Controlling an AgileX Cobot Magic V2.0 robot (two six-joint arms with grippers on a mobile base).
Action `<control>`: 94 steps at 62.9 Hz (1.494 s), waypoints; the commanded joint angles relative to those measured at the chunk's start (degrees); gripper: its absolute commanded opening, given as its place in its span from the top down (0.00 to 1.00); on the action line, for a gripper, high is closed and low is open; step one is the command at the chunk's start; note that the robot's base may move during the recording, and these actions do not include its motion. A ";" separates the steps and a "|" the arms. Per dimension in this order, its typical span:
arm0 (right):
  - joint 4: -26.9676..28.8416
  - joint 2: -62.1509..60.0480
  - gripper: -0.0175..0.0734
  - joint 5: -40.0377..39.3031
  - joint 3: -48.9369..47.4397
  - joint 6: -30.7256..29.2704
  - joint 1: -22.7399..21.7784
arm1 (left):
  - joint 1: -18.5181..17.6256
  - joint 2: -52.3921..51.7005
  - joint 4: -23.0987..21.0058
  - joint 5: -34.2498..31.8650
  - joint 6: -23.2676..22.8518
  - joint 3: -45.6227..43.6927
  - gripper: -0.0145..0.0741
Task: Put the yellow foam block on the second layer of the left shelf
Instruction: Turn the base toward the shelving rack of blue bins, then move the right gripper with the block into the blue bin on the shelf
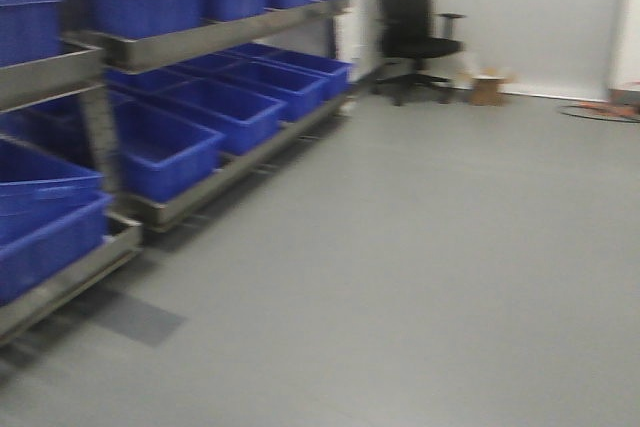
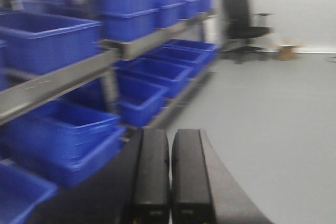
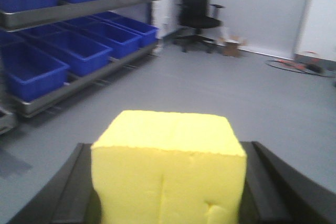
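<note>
Right gripper (image 3: 169,153) clamped on yellow foam block (image 3: 168,174) | left gripper (image 2: 169,136) pressed shut | grey floor (image 1: 450,267) lined by shelves (image 1: 200,42) of blue bins (image 1: 215,112)

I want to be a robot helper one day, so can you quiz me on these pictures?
1. True or false: the left gripper is shut and empty.
2. What is the right gripper holding? A) a red ball B) the yellow block C) a cup
3. Fill in: the bins on the shelf are ____.
Key: 1 true; 2 B; 3 blue.
</note>
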 commanded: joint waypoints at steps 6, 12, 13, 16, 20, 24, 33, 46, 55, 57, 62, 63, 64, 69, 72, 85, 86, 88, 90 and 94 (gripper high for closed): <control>-0.33 0.50 0.34 -5.39 -1.70 -0.47 -0.47 | 0.00 -1.04 -0.33 -4.73 -0.22 1.60 0.70; -0.33 0.50 0.34 -5.39 -1.70 -0.47 -0.47 | 0.00 -1.04 -0.33 -4.73 -0.22 1.60 0.70; -0.33 0.50 0.34 -5.39 -1.70 -0.47 -0.47 | 0.00 -1.04 -0.33 -4.73 -0.22 1.60 0.70; -0.33 0.50 0.34 -5.39 -1.70 -0.47 -0.47 | 0.00 -1.04 -0.33 -4.73 -0.22 1.60 0.70; -0.33 0.50 0.34 -5.39 -1.70 -0.47 -0.47 | 0.00 -1.04 -0.33 -4.73 -0.22 1.60 0.70; -0.33 0.50 0.34 -5.39 -1.70 -0.47 -0.47 | 0.00 -1.04 -0.33 -4.73 -0.22 1.60 0.70; -0.33 0.50 0.34 -5.39 -1.70 -0.47 -0.47 | 0.00 -1.04 -0.33 -4.73 -0.22 1.60 0.70; -0.33 0.50 0.34 -5.39 -1.70 -0.47 -0.47 | 0.00 -1.04 -0.33 -4.73 -0.22 1.60 0.70; -0.33 0.50 0.34 -5.39 -1.70 -0.47 -0.47 | 0.00 -1.04 -0.33 -4.73 -0.22 1.60 0.70; -0.33 0.50 0.34 -5.39 -1.70 -0.47 -0.47 | 0.00 -1.04 -0.33 -4.73 -0.22 1.60 0.70; -0.33 0.50 0.34 -5.39 -1.70 -0.47 -0.47 | 0.00 -1.04 -0.33 -4.73 -0.22 1.60 0.70; -0.33 0.50 0.34 -5.39 -1.70 -0.47 -0.47 | 0.00 -1.04 -0.33 -4.73 -0.22 1.60 0.70; -0.33 0.50 0.34 -5.39 -1.70 -0.47 -0.47 | 0.00 -1.04 -0.33 -4.73 -0.22 1.60 0.70; -0.33 0.50 0.34 -5.39 -1.70 -0.47 -0.47 | 0.00 -1.04 -0.33 -4.73 -0.22 1.60 0.70; -0.33 0.50 0.34 -5.39 -1.70 -0.47 -0.47 | 0.00 -1.04 -0.33 -4.73 -0.22 1.60 0.70; -0.33 0.50 0.34 -5.39 -1.70 -0.47 -0.47 | 0.00 -1.04 -0.33 -4.73 -0.22 1.60 0.70; -0.33 0.50 0.34 -5.39 -1.70 -0.47 -0.47 | 0.00 -1.04 -0.33 -4.73 -0.22 1.60 0.70; -0.33 0.50 0.34 -5.39 -1.70 -0.47 -0.47 | 0.00 -1.04 -0.33 -4.73 -0.22 1.60 0.70; -0.33 0.50 0.34 -5.39 -1.70 -0.47 -0.47 | 0.00 -1.04 -0.33 -4.73 -0.22 1.60 0.70; -0.33 0.50 0.34 -5.39 -1.70 -0.47 -0.47 | 0.00 -1.04 -0.33 -4.73 -0.22 1.60 0.70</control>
